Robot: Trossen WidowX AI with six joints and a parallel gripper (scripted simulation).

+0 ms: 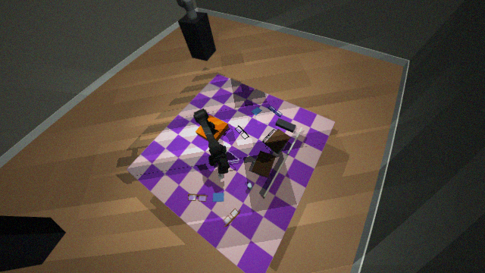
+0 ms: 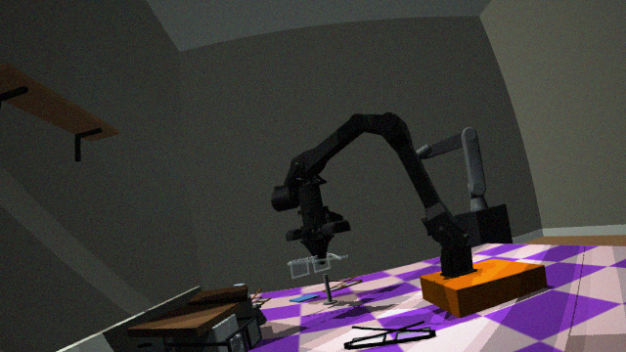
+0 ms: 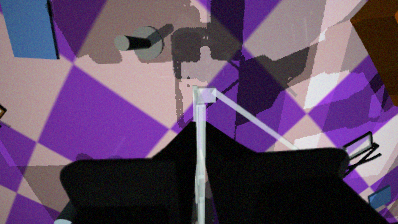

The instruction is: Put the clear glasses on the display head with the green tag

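My gripper is shut on the clear glasses, which also show beside the wrist in the top view. They hang above the mat, lenses downward; one temple runs off to the right in the wrist view. Two brown-topped blocky forms, seemingly the display heads, stand off the gripper's side: one nearer it, the other farther, with dark-framed glasses at its front. The heads' faces are mostly hidden, and no green tag can be made out.
A short post on a round base stands near and below the glasses. Black glasses, brown-framed glasses, blue cloths and a dark case lie about. A long rail runs behind the heads.
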